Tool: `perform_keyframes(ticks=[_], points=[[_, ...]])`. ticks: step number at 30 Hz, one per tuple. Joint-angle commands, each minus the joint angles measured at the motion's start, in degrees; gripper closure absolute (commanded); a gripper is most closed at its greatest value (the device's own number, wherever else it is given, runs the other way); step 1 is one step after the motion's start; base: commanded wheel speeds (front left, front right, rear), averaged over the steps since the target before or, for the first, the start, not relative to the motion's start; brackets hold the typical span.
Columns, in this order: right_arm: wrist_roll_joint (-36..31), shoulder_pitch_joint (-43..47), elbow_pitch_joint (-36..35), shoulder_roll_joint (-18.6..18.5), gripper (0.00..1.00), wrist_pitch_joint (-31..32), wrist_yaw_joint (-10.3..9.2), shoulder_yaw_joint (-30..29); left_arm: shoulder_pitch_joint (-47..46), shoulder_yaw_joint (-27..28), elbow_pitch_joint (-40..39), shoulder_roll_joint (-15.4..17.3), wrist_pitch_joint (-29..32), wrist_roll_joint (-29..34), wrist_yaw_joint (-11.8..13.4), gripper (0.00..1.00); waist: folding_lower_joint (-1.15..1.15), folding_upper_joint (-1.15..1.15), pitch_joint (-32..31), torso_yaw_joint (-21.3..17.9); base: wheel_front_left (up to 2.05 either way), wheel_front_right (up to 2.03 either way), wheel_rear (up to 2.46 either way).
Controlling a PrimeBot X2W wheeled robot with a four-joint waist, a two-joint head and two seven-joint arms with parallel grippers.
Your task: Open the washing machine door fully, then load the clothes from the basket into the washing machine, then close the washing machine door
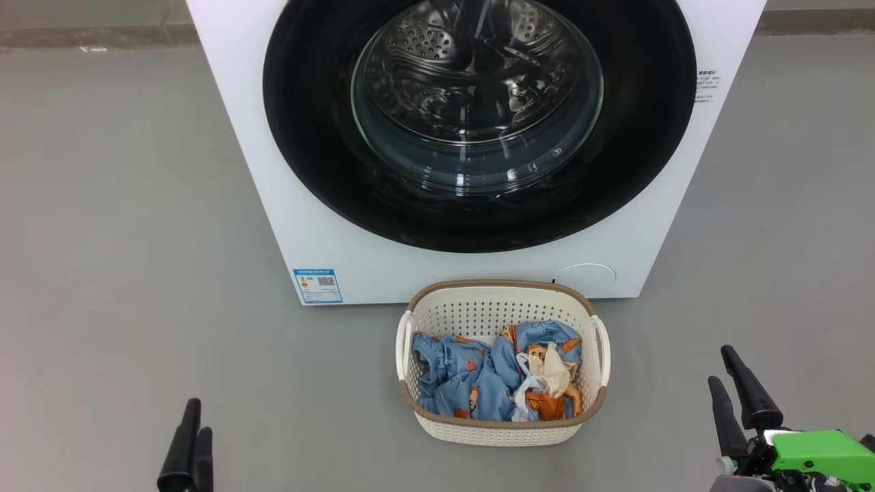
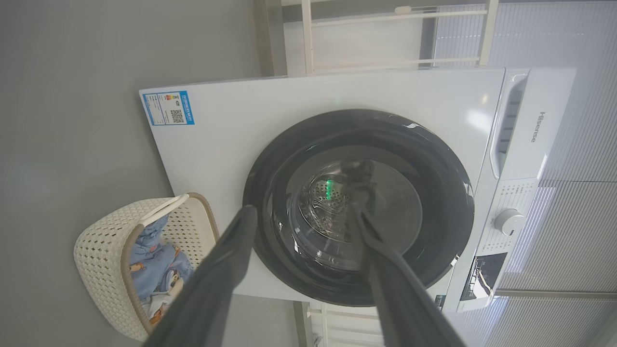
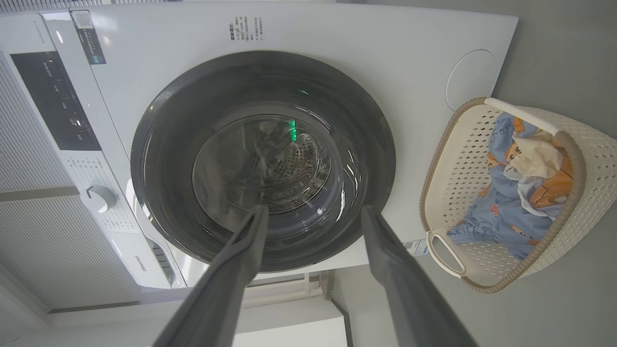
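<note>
Head view shows me the washing machine door (image 1: 478, 116) shut, ahead and above, well apart from my grippers. The basket (image 1: 502, 284) with clothes (image 1: 489, 379) stands on the floor (image 1: 137, 273) just before the washing machine (image 1: 328, 239), between the left gripper (image 1: 198, 418) and the right gripper (image 1: 721, 365); both are spread wide, empty. The door's opening side I cannot tell.

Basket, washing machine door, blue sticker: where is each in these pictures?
basket (image 1: 502, 309): head view, perforated back wall.
washing machine door (image 1: 307, 130): head view, left side of its black ring.
blue label sticker (image 1: 318, 285): head view, the sticker's middle.
</note>
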Motion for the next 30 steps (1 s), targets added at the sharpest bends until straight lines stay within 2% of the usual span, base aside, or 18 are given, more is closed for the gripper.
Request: perform_keyframes(ticks=[1,15,22,30], points=[[0.10,-2.54,-2.04,-0.68,0.00,-0.65,0.10,0.50,-2.55,-0.07,-2.09,0.72,-0.60,1.34,-0.07,0.00,-0.01,0.00,0.01,0.05,0.00,0.00,0.00],[-3.79,-3.80,-2.09,-1.86,0.00,-3.58,0.12,3.14,-3.47,-1.53,-2.53,1.39,-2.85,5.86,-0.12,0.00,-0.01,0.00,0.18,0.31,0.00,0.00,0.00],[-6.81,-4.99,-1.78,-2.88,0.00,-5.06,0.13,4.92,-4.07,-2.22,-2.15,1.84,-4.06,10.94,-0.15,0.00,-0.01,0.00,0.40,0.33,0.00,0.00,0.00],[-13.18,-6.02,-2.22,-3.68,0.00,-6.43,0.15,5.86,-4.78,-2.40,-1.85,2.02,-5.43,18.46,-0.17,0.00,-0.01,0.00,0.59,0.39,0.00,0.00,0.00]])
